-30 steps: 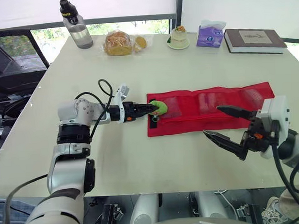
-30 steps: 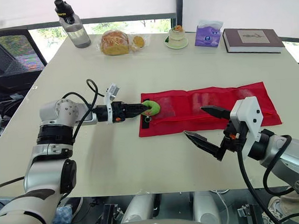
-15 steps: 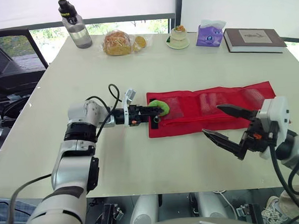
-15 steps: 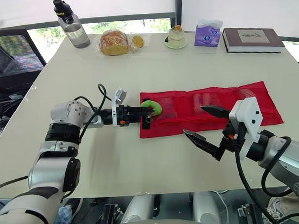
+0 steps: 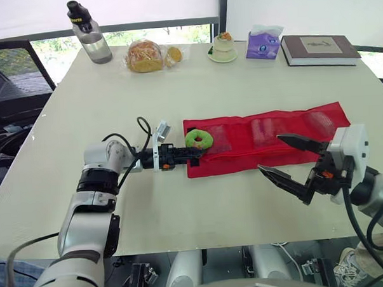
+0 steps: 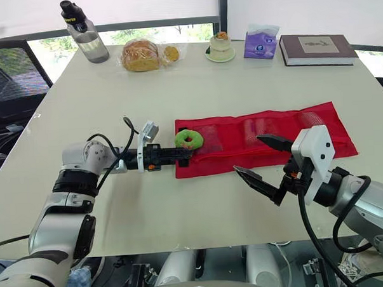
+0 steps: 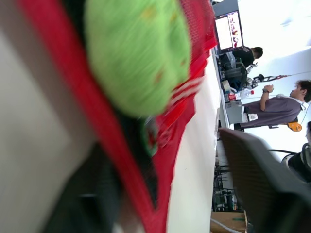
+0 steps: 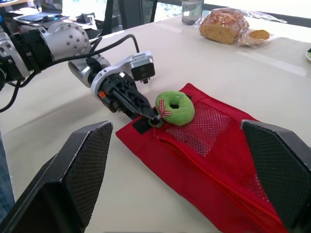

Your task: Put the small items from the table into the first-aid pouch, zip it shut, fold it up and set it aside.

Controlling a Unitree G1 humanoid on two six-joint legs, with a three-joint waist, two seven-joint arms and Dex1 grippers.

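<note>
The red first-aid pouch lies unfolded and flat across the table's middle. A green ring-shaped item with a small bow rests flat on the mesh at the pouch's left end. My left gripper reaches in from the left. Its fingers are closing, and their tips touch the zipper pull just in front of the green item. My right gripper hovers wide open over the pouch's near edge, right of centre, holding nothing. Its two fingers frame the right wrist view.
Along the far edge stand a water bottle, bagged bread, a small dessert cup, a tissue pack and a book. An office chair sits off the table's left side.
The green item, earlier tilted at my left fingertips, now lies flat on the pouch. My left gripper has drawn back slightly towards the near edge. The right gripper has not moved.
</note>
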